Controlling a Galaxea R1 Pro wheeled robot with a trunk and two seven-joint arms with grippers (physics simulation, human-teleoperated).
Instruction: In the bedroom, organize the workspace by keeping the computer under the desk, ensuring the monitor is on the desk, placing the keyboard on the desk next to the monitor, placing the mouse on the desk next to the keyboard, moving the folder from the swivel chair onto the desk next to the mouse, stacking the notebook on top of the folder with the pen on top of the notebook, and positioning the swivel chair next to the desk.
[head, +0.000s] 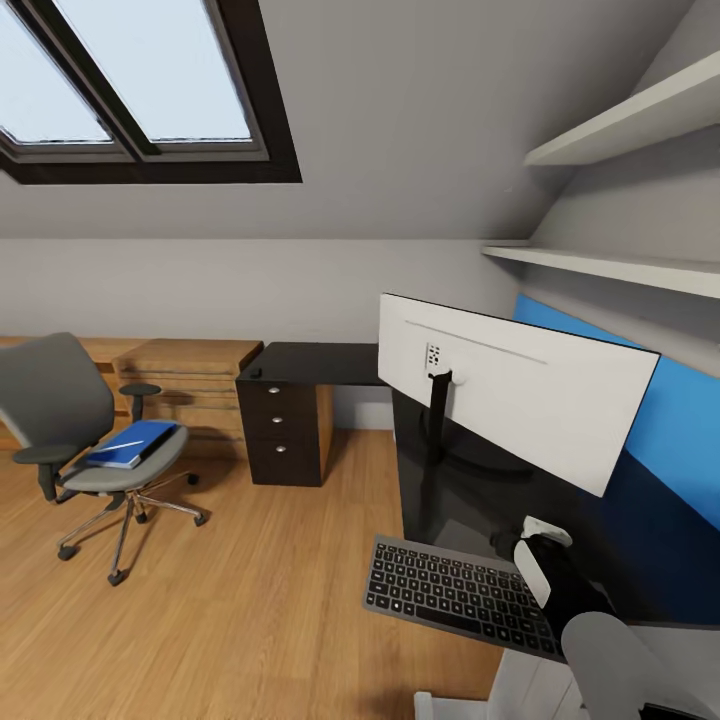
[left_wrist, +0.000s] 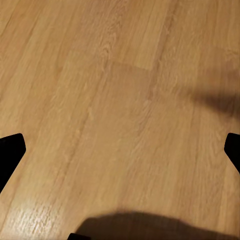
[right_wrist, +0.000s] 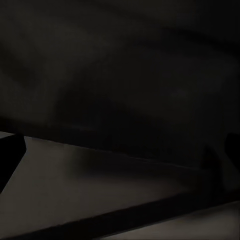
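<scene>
Slim grey-framed, black-keyed keyboard (head: 455, 595), lower centre, overhangs the glossy black tabletop (head: 330, 362) beside the wide white-backed monitor (head: 515, 385). Right hand (head: 545, 545) touches its far end, grip indiscernible; left hand (left_wrist: 120, 150) spread over floor. Slide keyboard inward, level.

An attic home office: a skylight (head: 130, 80) in the sloped ceiling, wood floor (head: 250, 600), wall shelves (head: 620, 265), a black bench (head: 320, 362) carrying a monitor (head: 510, 390), and a swivel chair (head: 70, 420).
</scene>
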